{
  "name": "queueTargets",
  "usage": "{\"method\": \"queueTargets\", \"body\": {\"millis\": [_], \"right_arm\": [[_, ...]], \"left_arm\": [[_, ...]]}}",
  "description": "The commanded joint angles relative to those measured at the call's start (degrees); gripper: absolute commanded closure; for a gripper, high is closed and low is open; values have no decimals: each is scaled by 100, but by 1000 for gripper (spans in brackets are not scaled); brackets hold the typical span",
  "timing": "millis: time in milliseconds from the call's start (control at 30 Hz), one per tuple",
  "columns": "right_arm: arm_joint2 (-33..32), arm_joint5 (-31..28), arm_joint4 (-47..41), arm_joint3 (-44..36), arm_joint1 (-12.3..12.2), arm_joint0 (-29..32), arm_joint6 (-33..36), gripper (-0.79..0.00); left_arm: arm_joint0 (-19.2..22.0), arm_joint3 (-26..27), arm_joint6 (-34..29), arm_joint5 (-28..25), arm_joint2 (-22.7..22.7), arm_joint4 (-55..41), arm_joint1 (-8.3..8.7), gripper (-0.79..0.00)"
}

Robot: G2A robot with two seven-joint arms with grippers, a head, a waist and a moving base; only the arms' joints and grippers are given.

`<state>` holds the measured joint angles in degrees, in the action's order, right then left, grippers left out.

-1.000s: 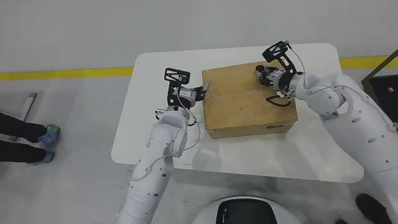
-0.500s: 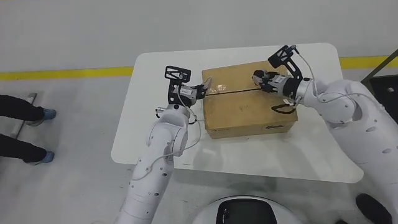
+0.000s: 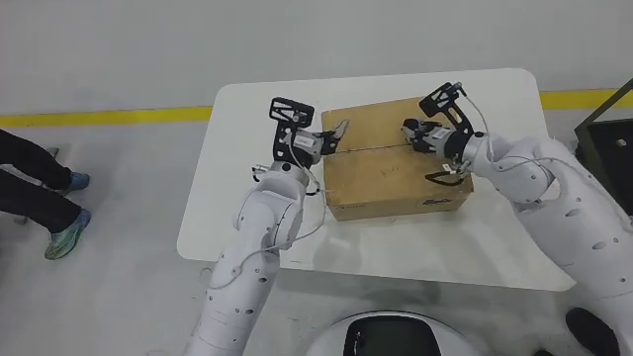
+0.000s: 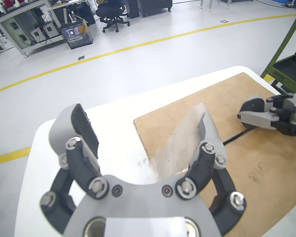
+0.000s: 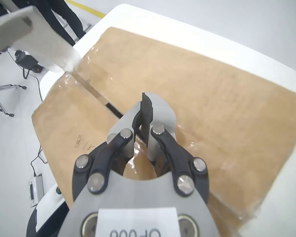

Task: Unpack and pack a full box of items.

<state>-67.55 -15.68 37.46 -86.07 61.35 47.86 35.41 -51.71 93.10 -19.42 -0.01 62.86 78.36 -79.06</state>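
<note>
Main risk from here: the right gripper [image 3: 407, 131], fingers pressed together, lies nearly level, its tips at the centre seam [image 5: 98, 97] towards the right end of the lid. If it drives along or down too hard it could punch through the flap edge or crush whatever is packed just beneath, and a sideways drag could skid the whole carton across the white round-cornered table [image 3: 257, 218], since nothing is clamping it. Second risk: the left gripper [image 3: 339, 131], fingers spread wide, hangs at the seam's left end with one finger just over the lid edge and is not gripping. If the flaps spring or the box shifts, that finger could snag the flap or the clear tape [image 5: 138, 149]. The tape may also stretch and cling rather than part cleanly. From the right wrist view it is hard to tell whether a bit of film is caught between the closed pads, probably not. The brown cardboard box [image 3: 396, 158] sits centre-right in the top view, around the middle of the table, long side across the frame and well inside the table edge. It is closed: two lid flaps meet at a dark slit running left to right, which looks slightly parted near the middle. Glossy tape glints along the seam and wraps the near corners. The cardboard is plain and flat, with a small pen scribble on the lower flap.
</note>
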Motion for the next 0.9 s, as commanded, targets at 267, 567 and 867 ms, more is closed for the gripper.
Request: {"method": "queueTargets", "body": {"millis": [267,567,867], "right_arm": [[-1319,434,-220,-191,-191,203,-32,0],[-2013,614,-392,-343,-296,720,-2,0],[-2443,708,-1078,-406,-349,925,327,-240]], "left_arm": [[715,-516,61,-370,-764,-55,-213,-785],[1316,-1083,117,-822,-1578,-285,-496,-785],[1662,-1349,180,-1042,-2045,-534,-749,-785]]}}
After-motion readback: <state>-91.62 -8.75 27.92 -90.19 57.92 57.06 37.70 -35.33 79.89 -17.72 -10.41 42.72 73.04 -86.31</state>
